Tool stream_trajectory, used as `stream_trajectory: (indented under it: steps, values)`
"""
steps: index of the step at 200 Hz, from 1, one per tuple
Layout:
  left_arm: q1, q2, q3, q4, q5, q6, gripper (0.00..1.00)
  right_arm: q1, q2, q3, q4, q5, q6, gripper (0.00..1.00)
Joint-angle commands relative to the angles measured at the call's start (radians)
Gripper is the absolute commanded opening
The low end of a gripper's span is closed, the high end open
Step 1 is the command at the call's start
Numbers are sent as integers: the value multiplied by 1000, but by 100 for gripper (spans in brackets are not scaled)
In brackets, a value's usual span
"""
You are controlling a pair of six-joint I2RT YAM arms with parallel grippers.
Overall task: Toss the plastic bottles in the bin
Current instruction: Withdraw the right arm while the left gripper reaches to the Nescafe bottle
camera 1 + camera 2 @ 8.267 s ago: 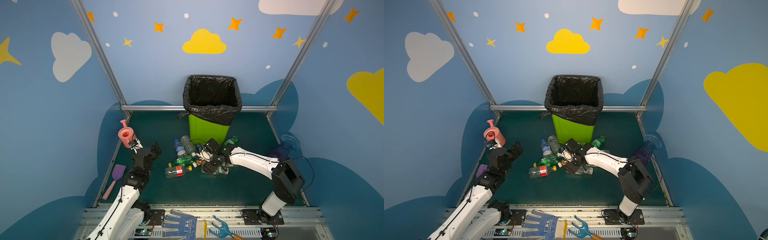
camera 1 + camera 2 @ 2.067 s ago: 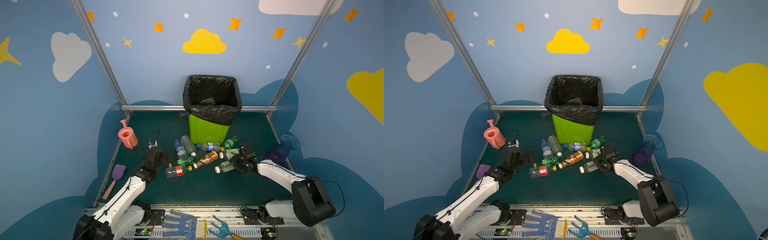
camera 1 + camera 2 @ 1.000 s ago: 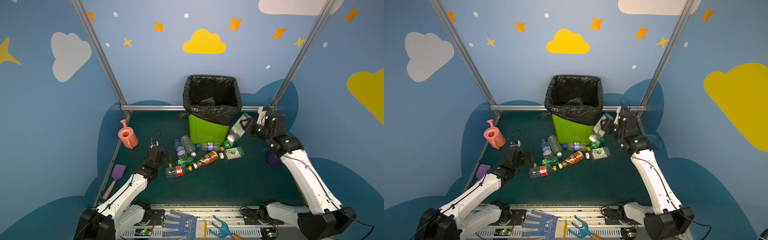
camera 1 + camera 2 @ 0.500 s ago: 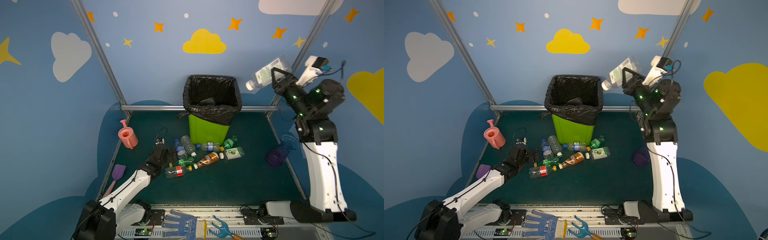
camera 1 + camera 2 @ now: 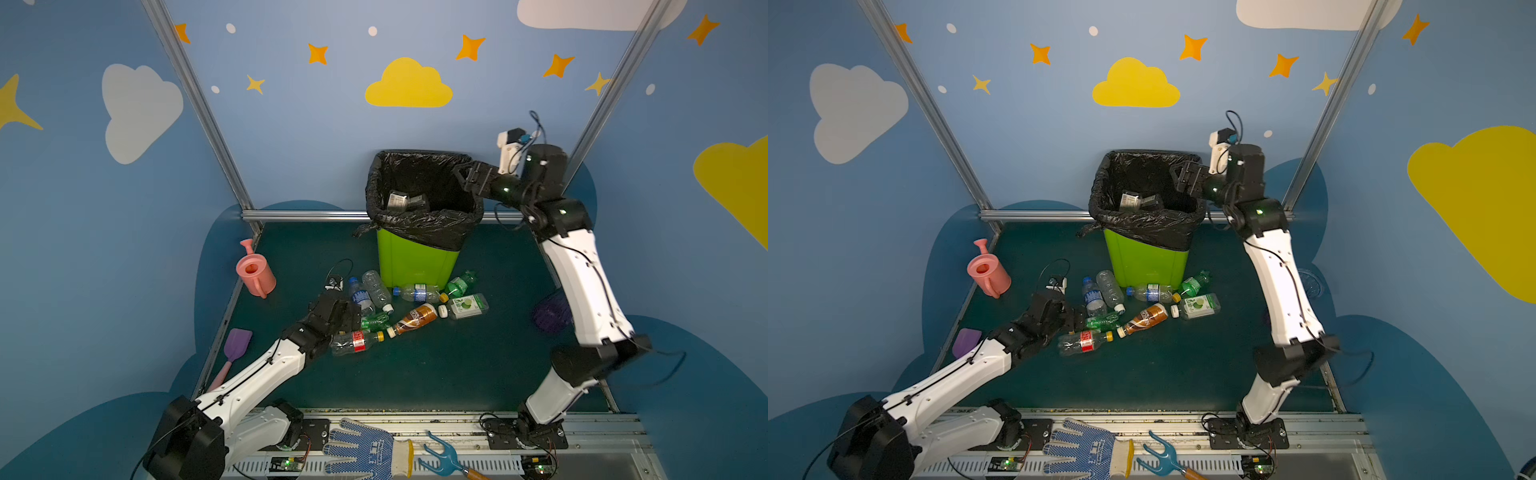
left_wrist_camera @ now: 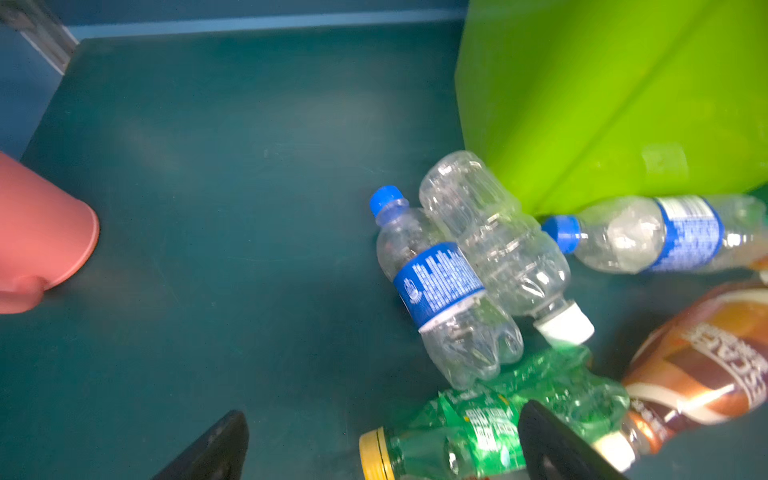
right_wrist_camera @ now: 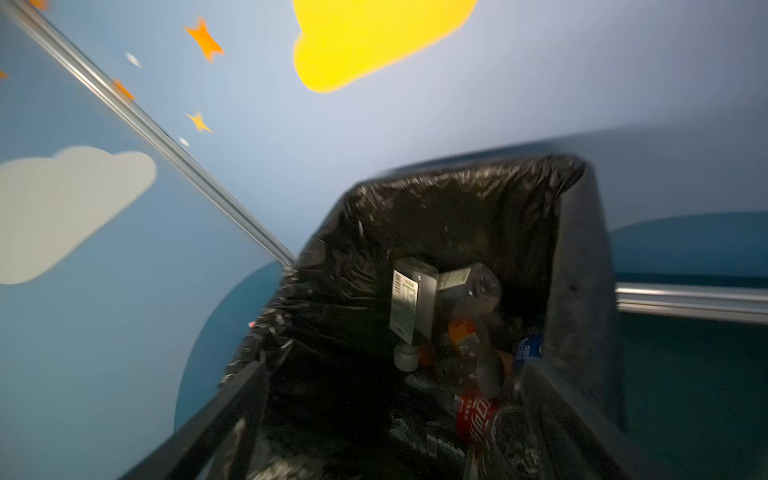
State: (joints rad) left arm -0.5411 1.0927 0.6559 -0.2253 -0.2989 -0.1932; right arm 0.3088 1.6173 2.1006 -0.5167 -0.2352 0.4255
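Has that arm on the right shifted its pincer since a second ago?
Yes. The right pincer has climbed from beside the green wall of the bin up to its black-bagged rim, and now hangs open over the mouth.

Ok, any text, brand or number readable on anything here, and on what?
"ESCA", cut off at the frame edge: brown bottle.
Blue-labelled bottle: white print, too blurred.
Green bottle: label too blurred.
Red-labelled bottle in the bin: white script, unreadable.
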Motion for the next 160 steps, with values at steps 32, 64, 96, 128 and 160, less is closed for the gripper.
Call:
stream_trajectory:
  steps: [32,64,96,128,160]
  values:
    - [-58,129,140,-201,57,186,100,-77,-243,-311,231,55,58,94]
    - [-134,233,198,-247,71,243,100,-177,-382,-614,294,72,163,94]
    - [-223,335,285,-254,59,288,100,-265,-499,-898,285,68,235,94]
    - [-289,474,417,-243,83,309,100,-343,-584,-1151,261,27,294,94]
    - [-315,623,594,-300,171,333,100,-394,-664,-1351,256,19,321,94]
